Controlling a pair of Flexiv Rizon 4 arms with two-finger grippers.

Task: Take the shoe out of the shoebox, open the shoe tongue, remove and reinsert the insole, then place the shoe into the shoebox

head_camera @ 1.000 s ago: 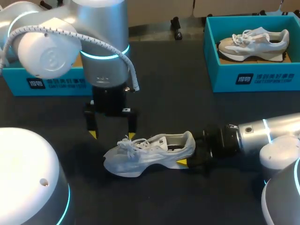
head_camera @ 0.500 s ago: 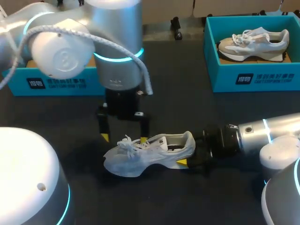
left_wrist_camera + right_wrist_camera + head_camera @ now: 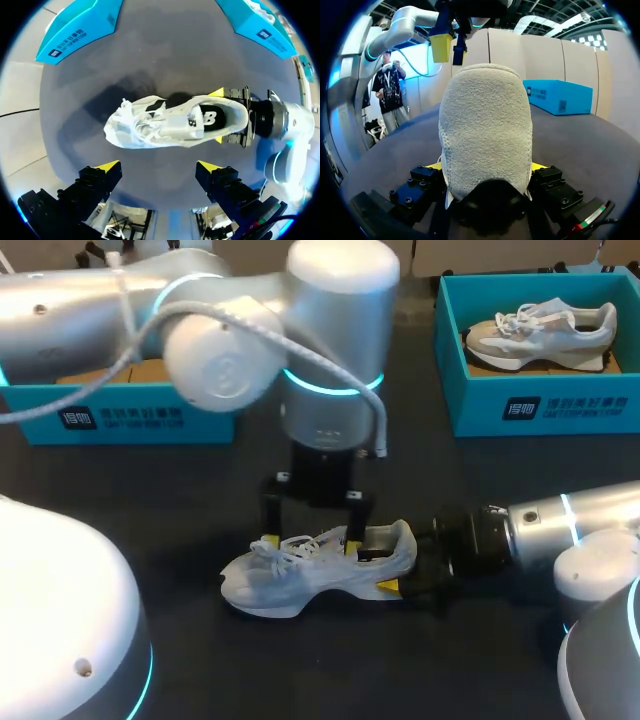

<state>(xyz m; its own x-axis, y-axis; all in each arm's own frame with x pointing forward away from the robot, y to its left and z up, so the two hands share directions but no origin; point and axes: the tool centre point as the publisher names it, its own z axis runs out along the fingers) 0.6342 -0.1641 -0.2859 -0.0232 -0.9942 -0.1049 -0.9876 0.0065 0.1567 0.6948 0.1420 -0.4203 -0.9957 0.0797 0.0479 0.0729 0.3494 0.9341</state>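
A white sneaker [image 3: 310, 570] lies on its sole on the black table, toe to the left. My right gripper [image 3: 402, 568] is shut on its heel: in the right wrist view the grey heel [image 3: 485, 125] fills the space between the two yellow-tipped fingers [image 3: 436, 166]. My left gripper [image 3: 310, 540] hangs open just above the laces and tongue. In the left wrist view the sneaker [image 3: 170, 122] lies ahead of the left gripper [image 3: 159, 166], not between its fingers, and its dark insole [image 3: 212, 117] shows through the opening.
A teal shoebox [image 3: 540, 405] at the back right holds another pale sneaker [image 3: 545, 330]. A second teal shoebox [image 3: 120, 415] stands at the back left, partly behind my left arm. Bare black tabletop lies in front of the sneaker.
My left arm has swung right and come down, from left of the toe to over the laces. Its fingers stay open. The right gripper and the sneaker have not moved.
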